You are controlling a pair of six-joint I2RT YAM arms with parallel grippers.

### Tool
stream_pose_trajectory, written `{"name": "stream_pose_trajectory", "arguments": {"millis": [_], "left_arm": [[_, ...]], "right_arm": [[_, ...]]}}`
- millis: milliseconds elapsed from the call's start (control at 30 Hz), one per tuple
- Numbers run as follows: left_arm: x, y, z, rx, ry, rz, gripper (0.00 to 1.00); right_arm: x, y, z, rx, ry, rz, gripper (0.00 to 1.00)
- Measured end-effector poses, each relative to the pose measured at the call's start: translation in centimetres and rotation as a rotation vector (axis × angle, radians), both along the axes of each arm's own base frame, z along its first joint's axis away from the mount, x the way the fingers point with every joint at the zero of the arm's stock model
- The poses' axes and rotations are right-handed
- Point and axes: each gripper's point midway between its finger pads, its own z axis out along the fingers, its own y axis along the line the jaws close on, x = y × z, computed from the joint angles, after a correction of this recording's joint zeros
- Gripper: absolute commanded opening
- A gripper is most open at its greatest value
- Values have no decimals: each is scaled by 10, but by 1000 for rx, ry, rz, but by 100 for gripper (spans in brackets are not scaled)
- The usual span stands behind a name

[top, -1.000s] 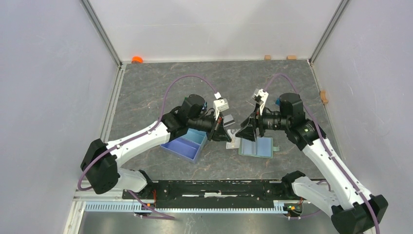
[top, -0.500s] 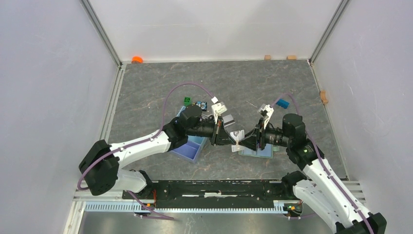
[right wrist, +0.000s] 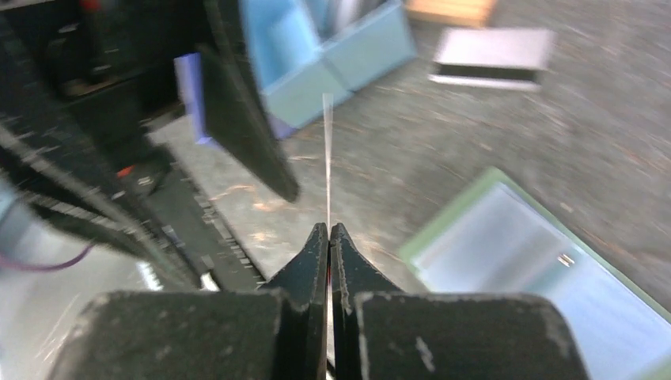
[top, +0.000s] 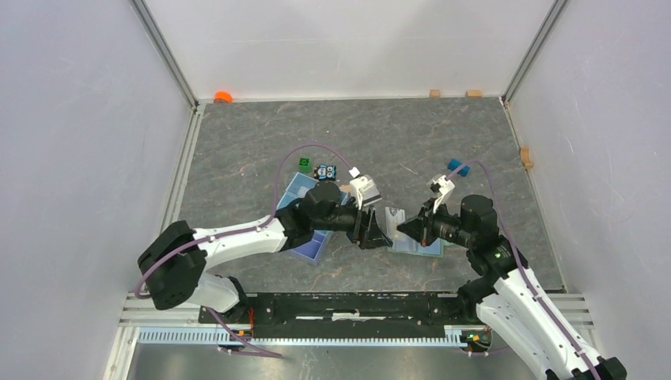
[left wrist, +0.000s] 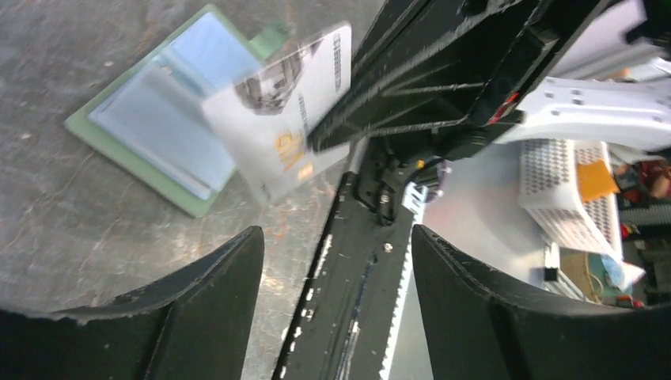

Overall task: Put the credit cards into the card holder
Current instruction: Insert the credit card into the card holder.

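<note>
A whitish credit card point(left wrist: 285, 111) with a printed face hangs above the table, pinched at one edge by my right gripper point(right wrist: 328, 228), which is shut on it. In the right wrist view the card point(right wrist: 327, 158) shows edge-on as a thin line. The card holder point(left wrist: 158, 119) lies open on the table just beyond, sage-green with a pale blue slotted inside; it is also seen in the right wrist view point(right wrist: 538, 261) and from above point(top: 419, 244). My left gripper point(left wrist: 336, 233) is open and empty, facing the card from the left. From above, the left gripper point(top: 380, 236) and right gripper point(top: 402, 227) nearly meet.
The light blue tray point(top: 310, 245) sits under the left arm. Small green point(top: 304, 164) and blue point(top: 456, 166) blocks lie farther back. A black-and-blue patterned piece lies beyond the tray. An orange piece point(top: 223, 96) and wooden blocks point(top: 473, 93) line the far wall.
The left gripper has opened and let go of the card. The right gripper has shut on it. Both arms have shifted toward the near side of the table.
</note>
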Motion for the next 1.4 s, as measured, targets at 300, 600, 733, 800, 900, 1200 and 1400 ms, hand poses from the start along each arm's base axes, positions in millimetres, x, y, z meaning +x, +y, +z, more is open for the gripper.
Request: {"name": "stream_pose_trajectory", "arguments": {"millis": [300, 600, 733, 800, 900, 1200, 1400], "left_arm": [[31, -18, -61, 186, 98, 154, 77], [34, -25, -108, 299, 190, 192, 77], [39, -29, -118, 331, 203, 212, 75], [41, -30, -122, 342, 204, 220, 72], [44, -30, -129, 360, 205, 234, 68], [51, -28, -141, 417, 208, 270, 64], [54, -29, -139, 422, 205, 279, 64]], "right_arm": [[36, -70, -71, -316, 160, -378, 0], [47, -105, -95, -352, 234, -499, 0], [41, -104, -108, -313, 289, -474, 0], [37, -102, -114, -285, 319, -456, 0], [33, -99, -118, -244, 344, -438, 0], [33, -100, -113, -171, 363, -434, 0], [32, -99, -112, -144, 367, -426, 0]]}}
